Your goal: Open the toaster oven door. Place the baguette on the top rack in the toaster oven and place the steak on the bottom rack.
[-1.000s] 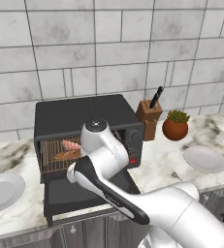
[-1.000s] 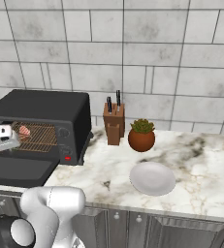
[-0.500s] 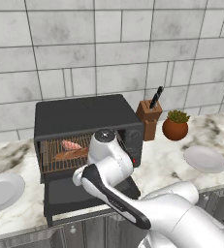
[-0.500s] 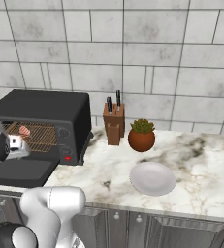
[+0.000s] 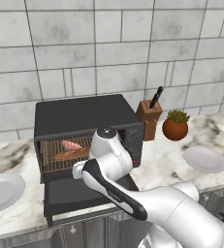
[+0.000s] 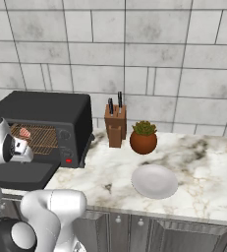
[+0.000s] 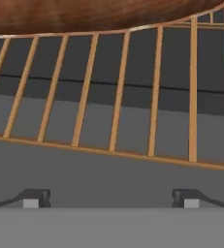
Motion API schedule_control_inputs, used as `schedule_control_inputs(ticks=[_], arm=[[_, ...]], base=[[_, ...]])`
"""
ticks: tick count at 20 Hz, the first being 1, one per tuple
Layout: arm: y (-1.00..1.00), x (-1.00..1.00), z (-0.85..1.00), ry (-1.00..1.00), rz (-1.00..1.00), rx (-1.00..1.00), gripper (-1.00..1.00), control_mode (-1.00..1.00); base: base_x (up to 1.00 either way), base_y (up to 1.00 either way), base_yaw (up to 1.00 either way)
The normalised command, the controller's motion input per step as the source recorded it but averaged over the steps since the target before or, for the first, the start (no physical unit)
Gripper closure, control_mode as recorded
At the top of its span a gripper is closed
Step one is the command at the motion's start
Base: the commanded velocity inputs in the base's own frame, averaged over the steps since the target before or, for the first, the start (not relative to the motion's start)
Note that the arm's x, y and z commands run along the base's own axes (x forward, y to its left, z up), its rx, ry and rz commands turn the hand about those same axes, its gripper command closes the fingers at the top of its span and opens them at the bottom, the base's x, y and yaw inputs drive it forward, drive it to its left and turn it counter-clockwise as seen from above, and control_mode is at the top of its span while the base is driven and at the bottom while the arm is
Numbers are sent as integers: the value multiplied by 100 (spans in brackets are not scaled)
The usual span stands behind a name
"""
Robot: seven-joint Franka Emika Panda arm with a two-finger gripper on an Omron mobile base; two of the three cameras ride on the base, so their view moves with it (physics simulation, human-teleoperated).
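My end effector (image 7: 111, 197) hangs with fingers apart and empty at the toaster oven (image 5: 84, 116) mouth, above the lowered toaster oven door (image 5: 70, 193). The baguette (image 5: 72, 153) and steak (image 5: 71, 145) lie close together on the rack at my 12 o'clock; a knife block (image 5: 149, 118) stands at the oven's 3 o'clock.

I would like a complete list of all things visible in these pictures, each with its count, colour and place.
toaster oven: one, black, on the counter at the wall
toaster oven door: one, black, folded down open
baguette: one, brown, on a rack inside the oven
steak: one, pink-red, inside the oven, behind the baguette
plates: two, white, one on each side of the oven
knife block: one, brown, right of the oven
potted plant: one, green in a red-brown pot, beside the knife block
hand: one, fingers dark, open, at the oven mouth
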Motion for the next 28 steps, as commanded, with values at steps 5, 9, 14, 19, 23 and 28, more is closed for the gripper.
schedule_control_inputs(ticks=[5, 9, 14, 19, 23, 28], arm=[[0, 6, -10, 1, -31, 4, -100, -100], [0, 8, -10, 0, -29, 4, -100, -100], [0, 8, -15, 0, -26, 2, -100, -100], [0, 17, -13, 0, -17, 2, -100, -100], [-3, 18, -6, 1, -17, 0, -100, -100], [-6, 10, -3, 6, -14, 2, -100, -100]], base=[[0, 0, 0], [0, 0, 0], [0, 0, 0], [0, 0, 0], [0, 0, 0], [0, 0, 0]])
